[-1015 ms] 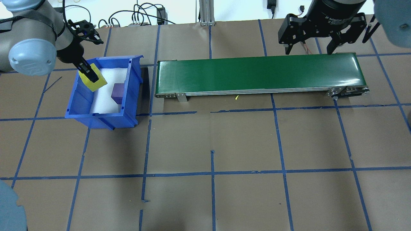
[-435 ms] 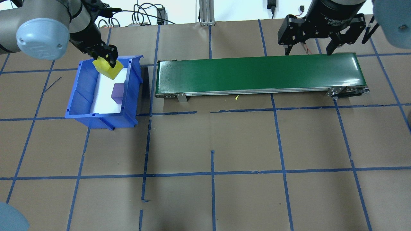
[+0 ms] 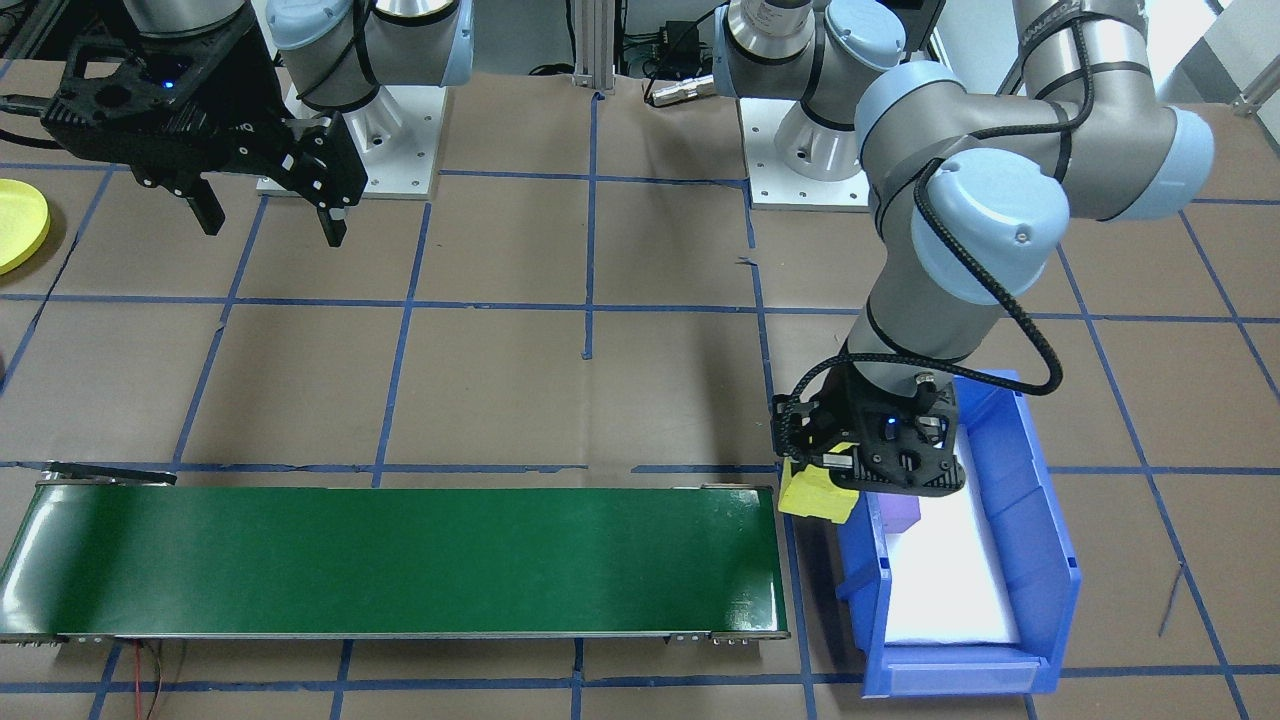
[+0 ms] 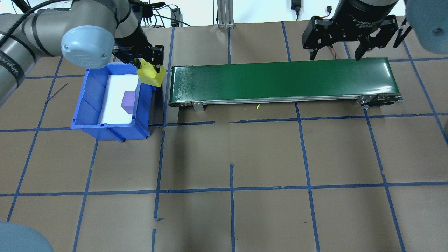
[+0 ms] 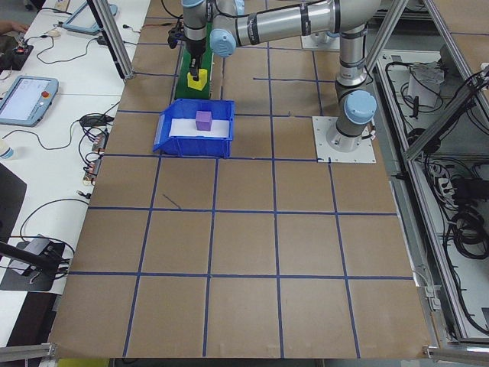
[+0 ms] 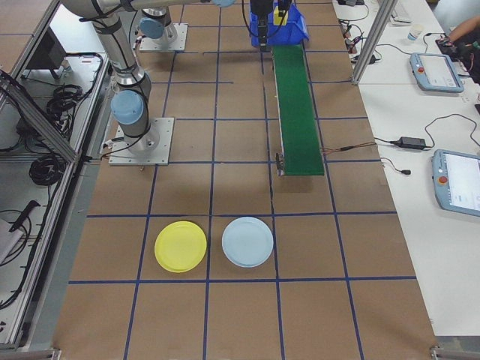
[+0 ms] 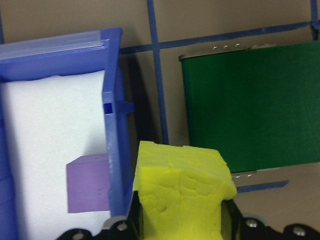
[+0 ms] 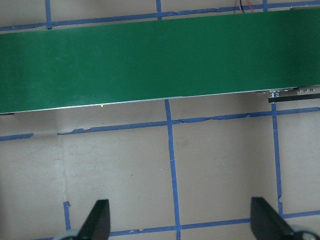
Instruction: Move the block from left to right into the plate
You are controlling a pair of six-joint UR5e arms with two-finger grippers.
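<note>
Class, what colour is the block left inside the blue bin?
Purple block; clearest in the overhead exterior view.

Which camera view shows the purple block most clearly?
Exterior left: the purple block sits unobstructed in the blue bin. Overhead exterior also shows it; front-facing and left wrist views show only part of it; the other two views miss it.

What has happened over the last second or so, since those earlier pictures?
The left tool, still shut on the yellow block, carried it up out of the blue bin and over the bin's wall toward the green belt. The purple block, bin, belt and open right tool stayed put.
</note>
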